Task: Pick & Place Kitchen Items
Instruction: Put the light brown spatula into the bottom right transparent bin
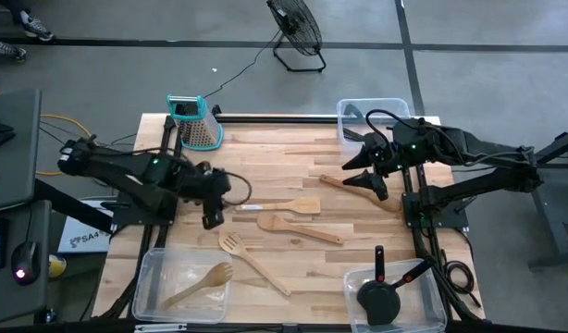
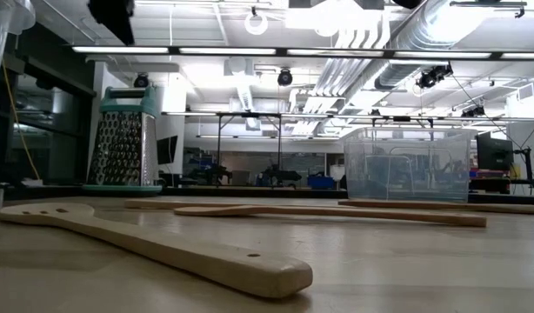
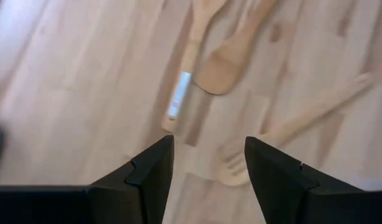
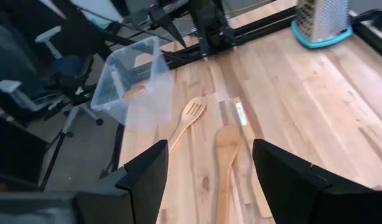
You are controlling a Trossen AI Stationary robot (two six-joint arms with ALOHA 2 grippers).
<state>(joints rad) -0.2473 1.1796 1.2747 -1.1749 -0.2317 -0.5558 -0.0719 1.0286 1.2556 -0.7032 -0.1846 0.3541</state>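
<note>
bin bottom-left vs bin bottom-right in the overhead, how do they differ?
Contents: the bottom-left bin holds one pale wooden spoon; the bottom-right bin holds black tools, one with a red accent.
Arm: the bottom-left bin lies on the left claw side, the bottom-right bin on the right claw side.
Shared: both are clear plastic and sit at the table's near edge, upright and open-topped.

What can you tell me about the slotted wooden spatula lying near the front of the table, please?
The slotted wooden spatula is pale, unfinished-looking wood, with a flared head cut by several slots and a long, straight handle. It lies flat on the wooden table, angled diagonally, head towards the left arm's side. It sits just outside the clear bin that holds another wooden utensil. Nothing grips it; both grippers are apart from it.
</note>
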